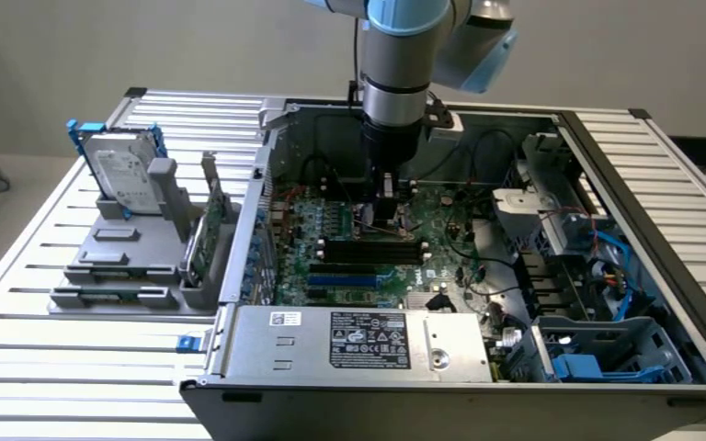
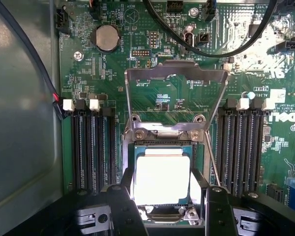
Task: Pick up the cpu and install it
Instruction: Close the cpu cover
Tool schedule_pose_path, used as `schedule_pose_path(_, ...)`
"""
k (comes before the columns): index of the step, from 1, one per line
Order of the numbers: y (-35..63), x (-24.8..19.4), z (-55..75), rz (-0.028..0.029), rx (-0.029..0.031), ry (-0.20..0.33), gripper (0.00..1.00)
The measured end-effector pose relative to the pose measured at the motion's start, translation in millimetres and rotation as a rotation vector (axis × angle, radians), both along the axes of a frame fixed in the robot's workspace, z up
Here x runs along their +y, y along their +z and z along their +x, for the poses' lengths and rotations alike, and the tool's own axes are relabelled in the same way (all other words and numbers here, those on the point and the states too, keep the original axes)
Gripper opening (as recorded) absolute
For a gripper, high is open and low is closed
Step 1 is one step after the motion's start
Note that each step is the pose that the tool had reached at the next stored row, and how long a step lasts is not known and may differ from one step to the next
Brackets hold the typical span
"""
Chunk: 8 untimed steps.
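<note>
Wrist view: gripper (image 2: 161,174) clamped on cpu (image 2: 162,184) by two opposite edges, likely to leave silvery top and underside free. Cpu held level over socket (image 2: 163,216), retention frame (image 2: 174,73) swung up clear. Chip hides contact beneath; seated or hovering, cannot tell. Exterior view: arm (image 1: 396,83) reaches down into open case (image 1: 610,184), mid-motherboard; fingertips hard to make out.

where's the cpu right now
Wrist view: the cpu is clamped in the gripper, right by the hinge of the raised metal frame, midway between the two banks of memory slots.
</note>
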<state>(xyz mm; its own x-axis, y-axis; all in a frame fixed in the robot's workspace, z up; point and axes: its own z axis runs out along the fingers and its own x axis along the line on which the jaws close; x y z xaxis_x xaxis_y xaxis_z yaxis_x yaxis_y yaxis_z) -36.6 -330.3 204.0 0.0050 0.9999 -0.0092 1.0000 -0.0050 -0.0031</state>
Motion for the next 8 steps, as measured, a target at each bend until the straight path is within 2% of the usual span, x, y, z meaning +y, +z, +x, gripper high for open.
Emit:
schedule_pose_path(4,0.3,-0.2,0.1,-0.0002,0.0141,0.0,0.54)
schedule_pose_path(8,0.3,-0.3,0.4,-0.0005,0.0257,0.0,0.54)
